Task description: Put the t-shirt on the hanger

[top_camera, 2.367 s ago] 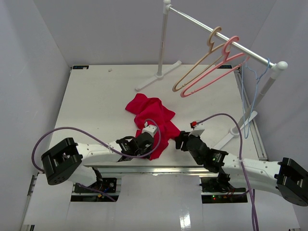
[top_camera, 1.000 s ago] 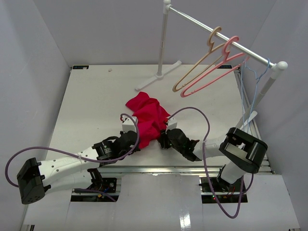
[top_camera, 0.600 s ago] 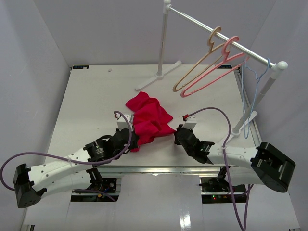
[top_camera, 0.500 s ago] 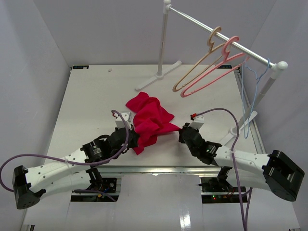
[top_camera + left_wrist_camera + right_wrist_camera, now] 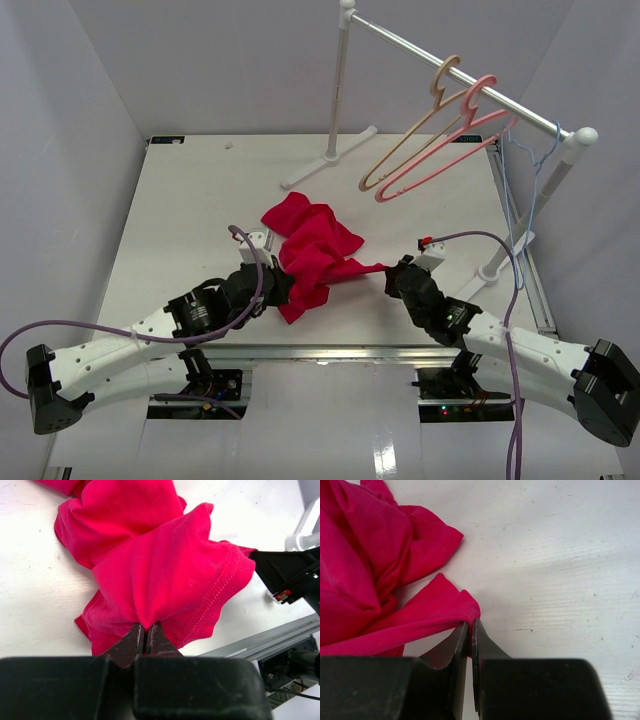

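The crimson t-shirt (image 5: 312, 245) lies bunched on the white table, near the front edge. My left gripper (image 5: 283, 285) is shut on a fold at its near-left side, seen as pinched cloth (image 5: 165, 580) above my left gripper (image 5: 145, 630). A corner of the t-shirt (image 5: 390, 605) is stretched out to the right, and my right gripper (image 5: 470, 625) is shut on its tip; from above, my right gripper (image 5: 391, 275) sits at the end of that red strip. The thin light-blue hanger (image 5: 522, 205) hangs at the right end of the rail, far from both grippers.
A garment rack with a silver rail (image 5: 440, 65) stands at the back right; its white feet (image 5: 325, 160) rest on the table. A tan hanger (image 5: 412, 120) and a pink hanger (image 5: 440, 140) hang on the rail. The table's front metal edge (image 5: 330, 350) runs on the near side of the grippers.
Both arms swung apart: the left one settled at the shirt's left fold, the right one drew back to the right, pulling a corner of the shirt out into a strip.
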Motion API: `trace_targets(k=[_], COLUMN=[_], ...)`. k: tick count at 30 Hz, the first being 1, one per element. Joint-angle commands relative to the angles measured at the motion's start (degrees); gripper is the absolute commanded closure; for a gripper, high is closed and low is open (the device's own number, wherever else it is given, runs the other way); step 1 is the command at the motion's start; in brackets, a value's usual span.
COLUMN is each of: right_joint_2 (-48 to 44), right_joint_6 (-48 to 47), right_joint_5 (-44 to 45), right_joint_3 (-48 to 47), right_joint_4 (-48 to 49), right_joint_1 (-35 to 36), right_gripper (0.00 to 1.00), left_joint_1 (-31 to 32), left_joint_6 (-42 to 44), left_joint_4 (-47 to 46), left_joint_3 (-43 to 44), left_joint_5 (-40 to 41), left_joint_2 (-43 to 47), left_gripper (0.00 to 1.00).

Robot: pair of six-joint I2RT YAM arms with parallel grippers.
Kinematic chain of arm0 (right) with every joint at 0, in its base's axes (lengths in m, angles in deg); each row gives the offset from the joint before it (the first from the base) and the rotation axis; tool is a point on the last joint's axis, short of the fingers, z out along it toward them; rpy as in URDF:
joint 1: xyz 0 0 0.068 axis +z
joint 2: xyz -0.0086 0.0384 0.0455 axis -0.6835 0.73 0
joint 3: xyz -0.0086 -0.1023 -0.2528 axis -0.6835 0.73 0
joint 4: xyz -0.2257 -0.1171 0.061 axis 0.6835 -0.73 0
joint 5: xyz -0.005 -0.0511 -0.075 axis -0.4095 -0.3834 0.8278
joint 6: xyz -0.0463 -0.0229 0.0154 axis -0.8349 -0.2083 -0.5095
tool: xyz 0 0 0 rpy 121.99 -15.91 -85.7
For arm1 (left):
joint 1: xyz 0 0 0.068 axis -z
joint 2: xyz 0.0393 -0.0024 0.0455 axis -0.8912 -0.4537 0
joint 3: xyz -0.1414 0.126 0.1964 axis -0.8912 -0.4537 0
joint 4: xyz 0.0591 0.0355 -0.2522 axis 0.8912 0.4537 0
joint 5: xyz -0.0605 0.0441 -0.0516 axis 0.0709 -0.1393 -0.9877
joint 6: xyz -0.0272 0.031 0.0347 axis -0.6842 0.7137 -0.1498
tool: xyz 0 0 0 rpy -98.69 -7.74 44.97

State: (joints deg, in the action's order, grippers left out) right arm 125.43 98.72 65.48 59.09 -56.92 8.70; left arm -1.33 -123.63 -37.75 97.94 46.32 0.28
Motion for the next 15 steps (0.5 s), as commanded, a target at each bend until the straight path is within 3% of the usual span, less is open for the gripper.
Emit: trace_targets(k=[1,12,14,15], right_joint_2=[-1.89,-2.36,-2.09,-1.92], right_joint_6=[-0.35,-6.84,-8.05,-8.52], right_joint_5=[12.16,7.87,7.33,7.11], right_joint_3=[1.96,-1.17,-1.65,-1.81], right_joint_4=[-10.84,-10.14,-9.94,-9.85], right_joint_1=[-3.71,-3.91,-3.84,-3.82], right_gripper=[0.92,0.92,0.92,0.92], left_joint_1=[-0.52,-0.52,-0.52,-0.52], left_joint_6=[1.09,1.33,1.67,1.83], left_joint_4=[6.35,5.71,5.64,5.59], left_joint_3=[3.77,3.08,3.28,3.34], left_joint_5=[6.53,4.84,4.37,4.29], left_joint_2=[3.18,1.72,0.84,0.53], left_gripper=[0.95,1.0,0.79,0.82])
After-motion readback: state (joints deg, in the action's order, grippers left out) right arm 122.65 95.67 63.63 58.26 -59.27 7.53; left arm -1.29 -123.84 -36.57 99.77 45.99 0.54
